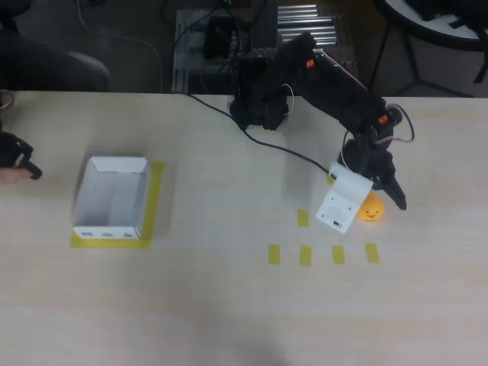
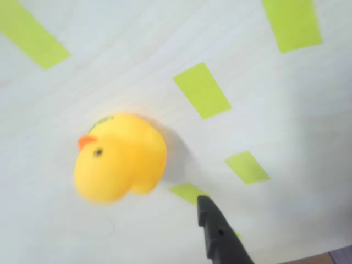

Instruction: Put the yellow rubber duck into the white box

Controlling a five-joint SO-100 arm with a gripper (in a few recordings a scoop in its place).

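Observation:
The yellow rubber duck (image 1: 371,208) sits on the table at the right in the overhead view. My gripper (image 1: 373,213) is open and straddles it, with the white plate on the duck's left and the black finger on its right. In the wrist view the duck (image 2: 118,157) rests on the tabletop, beak pointing up-left, and one black fingertip (image 2: 212,223) shows below and to its right, clear of the duck. The white box (image 1: 84,197) stands far to the left on a yellow tape outline, with nothing inside.
Several short yellow tape strips (image 1: 305,254) lie in a row just in front of the duck. A black cable (image 1: 274,145) runs across the table from the arm's base (image 1: 259,107). Chairs and metal gear stand behind the table's far edge.

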